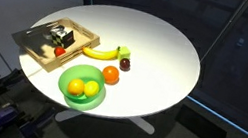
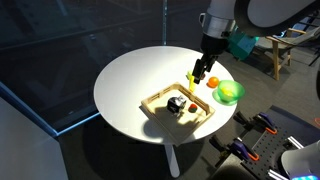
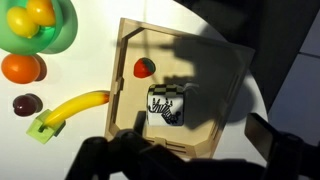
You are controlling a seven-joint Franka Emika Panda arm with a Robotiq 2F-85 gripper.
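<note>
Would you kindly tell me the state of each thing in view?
Hand, open, empty, over the table.
Wooden tray, flat, holding two things.
Patterned cube, in the tray.
Red fruit, in the tray.
Green bowl, upright, holding yellow fruit.
Banana, unpeeled, on the table.
Orange, whole, on the table.

This looks like a robotics lab set up in an office-type room. A white robot arm [image 2: 228, 18] with a black gripper [image 2: 202, 78] hangs over a round white table [image 2: 130, 80], and black and orange equipment [image 2: 262, 128] stands on the floor beside the table. Tall dark glass panels in slim frames [image 2: 60, 40] wall the space off, as in a meeting room. The floor is plain grey [image 2: 60, 150]. A wooden-legged chair [image 2: 288, 48] stands in the background of an exterior view.
</note>
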